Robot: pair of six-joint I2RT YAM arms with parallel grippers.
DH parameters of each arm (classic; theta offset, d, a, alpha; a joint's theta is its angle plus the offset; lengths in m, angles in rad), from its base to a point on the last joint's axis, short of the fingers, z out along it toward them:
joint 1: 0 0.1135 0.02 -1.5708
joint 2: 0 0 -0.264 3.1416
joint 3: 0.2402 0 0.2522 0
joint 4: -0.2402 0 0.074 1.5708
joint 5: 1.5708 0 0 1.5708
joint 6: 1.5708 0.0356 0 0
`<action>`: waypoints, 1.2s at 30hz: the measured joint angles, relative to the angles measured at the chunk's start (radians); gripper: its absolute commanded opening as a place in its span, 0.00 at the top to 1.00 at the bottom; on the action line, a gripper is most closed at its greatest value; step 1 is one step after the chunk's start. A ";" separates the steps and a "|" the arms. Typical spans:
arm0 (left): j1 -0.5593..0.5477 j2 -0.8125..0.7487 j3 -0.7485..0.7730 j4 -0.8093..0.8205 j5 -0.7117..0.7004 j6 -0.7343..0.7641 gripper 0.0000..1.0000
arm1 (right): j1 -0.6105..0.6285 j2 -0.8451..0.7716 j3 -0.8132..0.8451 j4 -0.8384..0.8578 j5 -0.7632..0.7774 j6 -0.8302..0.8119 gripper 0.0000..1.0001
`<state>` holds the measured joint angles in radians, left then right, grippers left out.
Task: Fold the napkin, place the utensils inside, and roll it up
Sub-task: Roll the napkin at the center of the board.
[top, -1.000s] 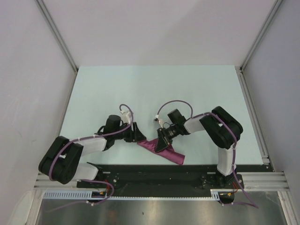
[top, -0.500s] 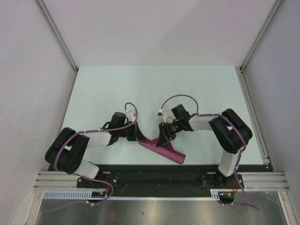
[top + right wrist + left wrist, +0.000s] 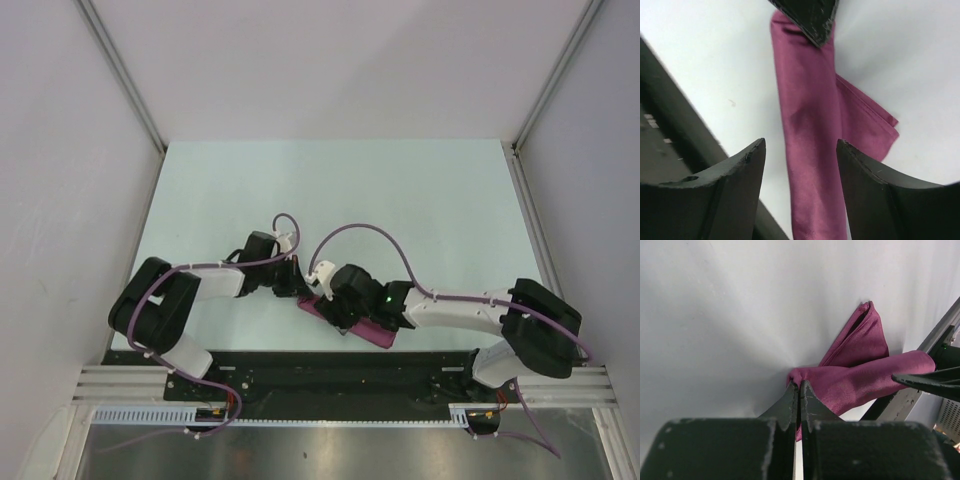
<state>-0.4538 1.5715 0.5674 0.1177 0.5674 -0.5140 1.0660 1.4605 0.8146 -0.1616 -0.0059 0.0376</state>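
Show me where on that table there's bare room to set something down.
The whole far half of the table, up to the back wall, is bare, and so are its left and right sides there. It is crowded at the near middle, where the left gripper and right gripper meet at the napkin.

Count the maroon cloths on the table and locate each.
1. The napkin lies rolled near the table's near edge; the left gripper pinches one end, the right gripper stands open astride it. No other shows.
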 measured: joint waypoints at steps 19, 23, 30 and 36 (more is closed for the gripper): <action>0.000 0.011 0.024 -0.033 0.008 0.000 0.78 | 0.076 0.147 0.000 0.018 0.152 -0.008 0.69; 0.017 -0.019 0.024 -0.049 -0.014 0.006 0.45 | -0.019 0.148 0.002 0.026 -0.036 -0.011 0.72; 0.086 -0.171 0.024 -0.068 -0.069 0.020 0.38 | -0.192 0.223 0.026 0.076 -0.423 -0.003 0.74; 0.090 -0.273 -0.033 -0.025 -0.077 0.026 0.38 | -0.305 0.319 0.030 0.159 -0.718 0.035 0.75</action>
<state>-0.3641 1.2984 0.5346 0.0925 0.4900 -0.4881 0.7609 1.7798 0.8444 -0.0021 -0.7235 0.0723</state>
